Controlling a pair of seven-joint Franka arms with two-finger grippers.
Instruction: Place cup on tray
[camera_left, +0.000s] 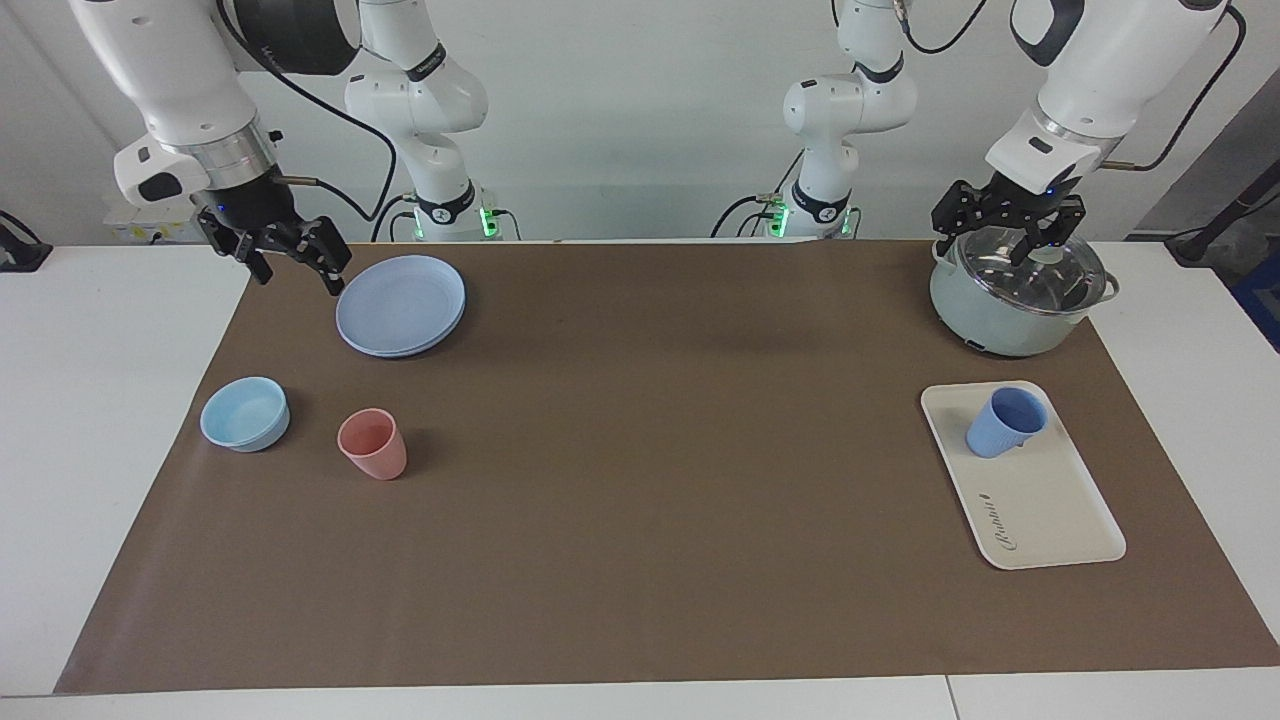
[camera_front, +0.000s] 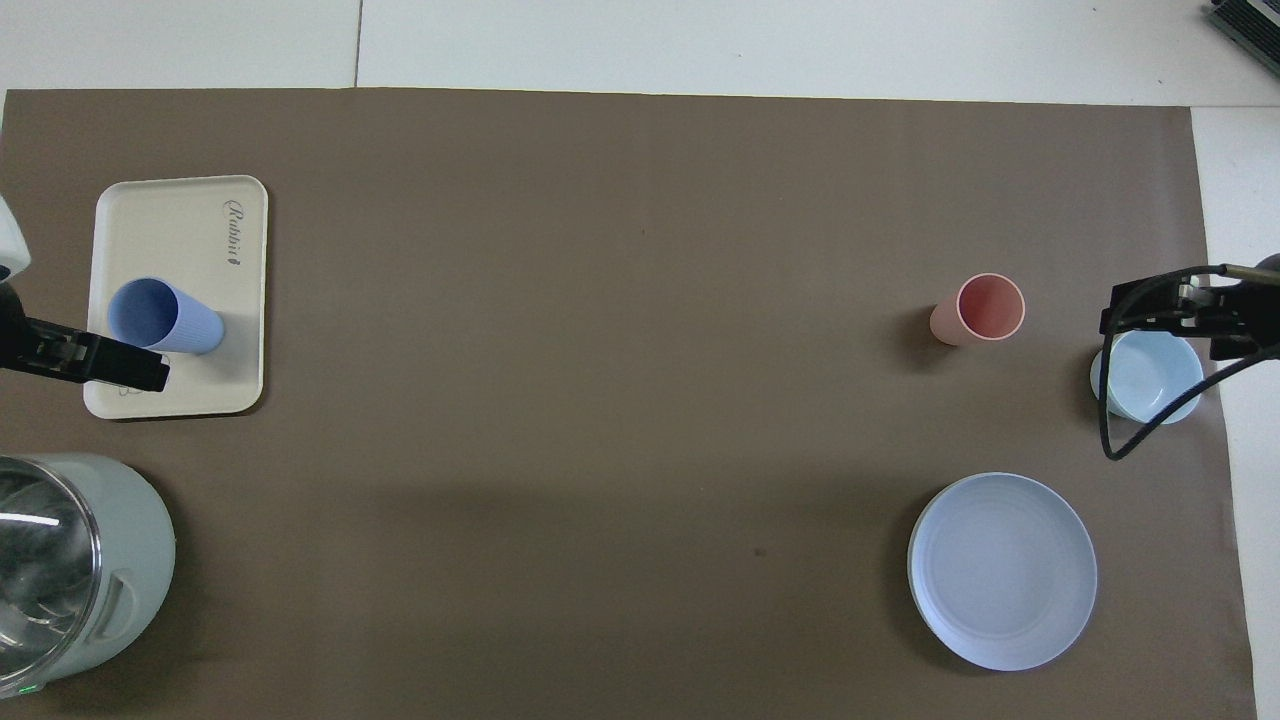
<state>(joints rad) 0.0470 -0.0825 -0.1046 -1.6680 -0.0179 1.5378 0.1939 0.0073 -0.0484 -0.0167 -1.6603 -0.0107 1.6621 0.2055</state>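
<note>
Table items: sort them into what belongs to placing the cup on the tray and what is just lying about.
Job:
blue cup, standing on the tray
cream tray

Lying about:
pink cup
light-blue bowl
round blue plate
lidded pot

White table (camera_left: 110, 420), brown mat (camera_left: 640, 500), plain white wall (camera_left: 640, 120).

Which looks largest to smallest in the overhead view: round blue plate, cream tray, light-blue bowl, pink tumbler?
1. Cream tray, largest.
2. Round blue plate.
3. Light-blue bowl, partly covered by the right gripper.
4. Pink tumbler, smallest.
</note>
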